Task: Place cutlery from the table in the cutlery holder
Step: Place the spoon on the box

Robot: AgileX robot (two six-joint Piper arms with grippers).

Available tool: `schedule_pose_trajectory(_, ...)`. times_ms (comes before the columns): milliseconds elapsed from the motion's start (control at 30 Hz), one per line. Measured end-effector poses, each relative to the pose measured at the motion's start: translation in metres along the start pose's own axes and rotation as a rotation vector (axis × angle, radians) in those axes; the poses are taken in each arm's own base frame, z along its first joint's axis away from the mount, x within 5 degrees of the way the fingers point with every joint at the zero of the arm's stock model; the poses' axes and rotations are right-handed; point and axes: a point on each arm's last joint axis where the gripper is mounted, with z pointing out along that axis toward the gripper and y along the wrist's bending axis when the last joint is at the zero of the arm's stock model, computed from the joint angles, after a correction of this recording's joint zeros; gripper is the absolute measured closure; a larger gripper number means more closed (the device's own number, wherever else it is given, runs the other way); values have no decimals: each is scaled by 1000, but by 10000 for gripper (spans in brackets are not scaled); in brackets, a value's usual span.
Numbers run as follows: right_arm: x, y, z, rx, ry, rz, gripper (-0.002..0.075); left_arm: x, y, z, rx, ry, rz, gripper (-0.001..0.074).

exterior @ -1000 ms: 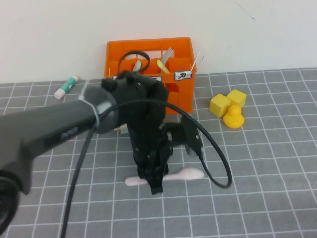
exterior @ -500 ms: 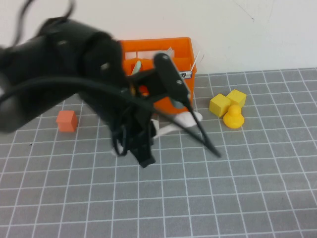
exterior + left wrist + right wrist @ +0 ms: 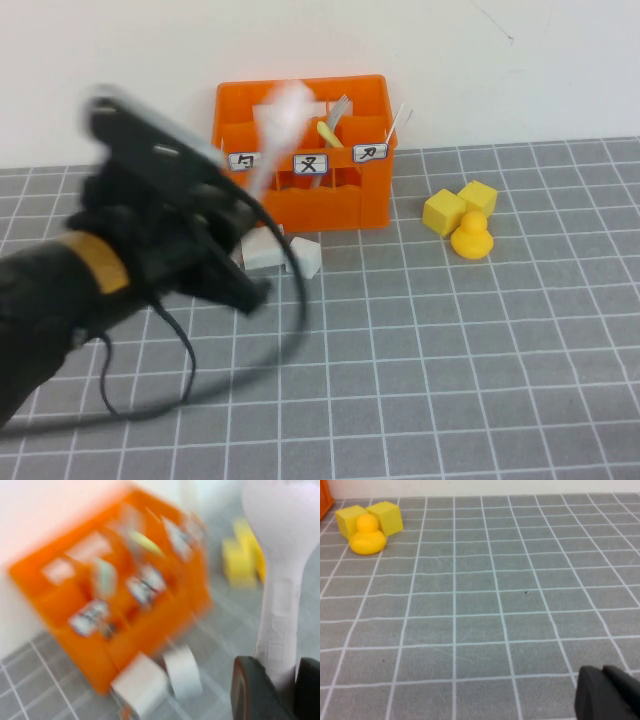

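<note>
My left gripper (image 3: 238,205) is shut on the handle of the pale pink-white spoon (image 3: 277,112) and holds it upright, above the table, with its bowl in front of the orange cutlery holder (image 3: 345,200). In the left wrist view the spoon (image 3: 281,580) rises from between the fingers (image 3: 252,690), with the holder (image 3: 65,620) beyond it. A grey-green fork (image 3: 340,104) stands in the holder beside a yellow-handled utensil (image 3: 328,133). My right gripper (image 3: 612,695) is shut and empty, well above the grey grid mat (image 3: 485,605), out of the high view.
Two white blocks (image 3: 283,253) lie on the mat just in front of the holder. Two yellow cubes (image 3: 460,205) and a yellow duck (image 3: 472,238) sit to its right; they also show in the right wrist view (image 3: 367,522). A wall stands behind the holder.
My left gripper has lifted the spoon off the mat and swung it up and back towards the holder; the arm has moved left. The spoon has turned from lying flat to upright.
</note>
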Motion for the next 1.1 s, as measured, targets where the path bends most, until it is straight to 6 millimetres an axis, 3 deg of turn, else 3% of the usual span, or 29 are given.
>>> schedule_pose_trajectory(200, 0, 0, 0, 0, 0, 0, 729, 16, 33, 8, -101, -264, -278, 593)
schedule_pose_trajectory(567, 0, 0, 0, 0, 0, 0, 729, 29, 62, 54, -152, -633, -337, 593)
schedule_pose_trajectory(767, 0, 0, 0, 0, 0, 0, 729, 45, 85, 85, -185, -647, -409, 593)
schedule_pose_trajectory(900, 0, 0, 0, 0, 0, 0, 729, 39, 99, 103, -184, -663, -398, 593)
schedule_pose_trajectory(1100, 0, 0, 0, 0, 0, 0, 729, 14, 111, 122, -165, -674, -359, 593)
